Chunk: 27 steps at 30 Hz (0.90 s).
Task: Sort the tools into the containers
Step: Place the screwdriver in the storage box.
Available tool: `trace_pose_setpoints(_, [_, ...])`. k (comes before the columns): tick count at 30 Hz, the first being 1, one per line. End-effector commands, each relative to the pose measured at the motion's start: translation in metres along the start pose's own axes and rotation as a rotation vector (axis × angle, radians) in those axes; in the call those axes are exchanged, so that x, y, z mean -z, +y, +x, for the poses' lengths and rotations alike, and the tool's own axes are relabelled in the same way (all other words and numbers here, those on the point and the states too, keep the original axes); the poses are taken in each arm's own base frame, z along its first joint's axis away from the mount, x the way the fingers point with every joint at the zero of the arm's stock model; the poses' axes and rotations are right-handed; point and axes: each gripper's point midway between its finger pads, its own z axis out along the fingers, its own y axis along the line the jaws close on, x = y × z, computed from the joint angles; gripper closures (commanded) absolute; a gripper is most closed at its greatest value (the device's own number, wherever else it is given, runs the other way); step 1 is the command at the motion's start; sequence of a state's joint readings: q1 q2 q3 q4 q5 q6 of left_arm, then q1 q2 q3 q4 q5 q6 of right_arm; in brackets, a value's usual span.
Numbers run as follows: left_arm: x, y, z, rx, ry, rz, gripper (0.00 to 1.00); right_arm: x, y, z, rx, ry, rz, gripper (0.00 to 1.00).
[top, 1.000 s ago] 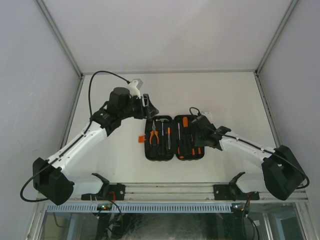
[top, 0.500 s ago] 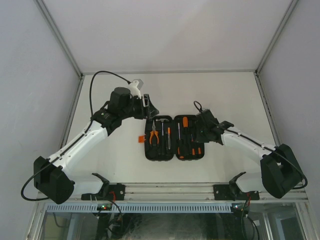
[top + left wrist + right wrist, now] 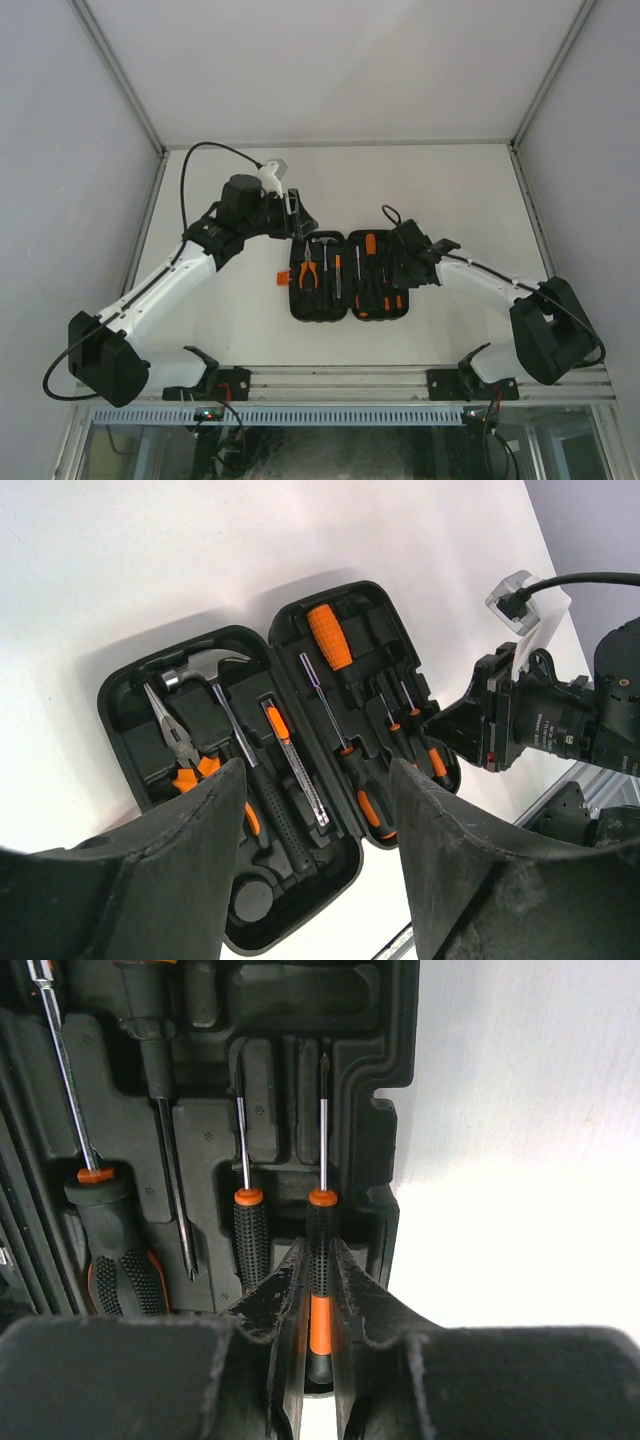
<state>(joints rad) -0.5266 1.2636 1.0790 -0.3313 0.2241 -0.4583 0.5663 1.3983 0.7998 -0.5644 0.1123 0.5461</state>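
Closely, right tool (image 3: 320,1252) clamping screwdriver (image 3: 321,1220), beside case (image 3: 398,1040) edge

Black moulded-plastic tool case (image 3: 380,1130): matt, finely grained. Thin steel-shafted screwdriver (image 3: 321,1222): glossy metal, knurled plastic handle. At its three o'clock, white tabletop (image 3: 520,1110): smooth, matt.

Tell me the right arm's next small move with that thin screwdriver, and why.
Probably open the right tool and lift clear. It is pinched on the handle of the thin screwdriver, which already lies straight in the outermost slot of the case, beside the neighbouring screwdriver.
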Motion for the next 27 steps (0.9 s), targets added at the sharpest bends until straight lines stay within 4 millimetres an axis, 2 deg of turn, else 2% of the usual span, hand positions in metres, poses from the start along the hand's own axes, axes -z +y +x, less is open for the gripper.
trace_pose_setpoints(1, [0.005, -0.011, -0.019, -0.019, -0.045, 0.039, 0.37, 0.002, 0.006, -0.013, 0.02, -0.033, -0.002, 0.89])
trace_pose_setpoints(13, [0.005, -0.009, -0.019, -0.019, -0.046, 0.031, 0.37, -0.009, -0.001, -0.002, 0.066, 0.05, 0.077, 0.89])
trace_pose_setpoints(19, [0.004, -0.008, -0.018, -0.017, -0.04, 0.03, 0.37, -0.022, -0.002, 0.02, 0.094, 0.189, 0.092, 0.95])
trace_pose_setpoints(21, [0.004, -0.008, -0.018, -0.019, -0.04, 0.03, 0.37, -0.028, -0.001, 0.029, 0.099, 0.24, 0.088, 1.0])
trace_pose_setpoints(27, [0.003, -0.003, -0.017, -0.009, -0.036, 0.015, 0.37, -0.044, 0.003, 0.057, 0.109, 0.372, 0.07, 1.0])
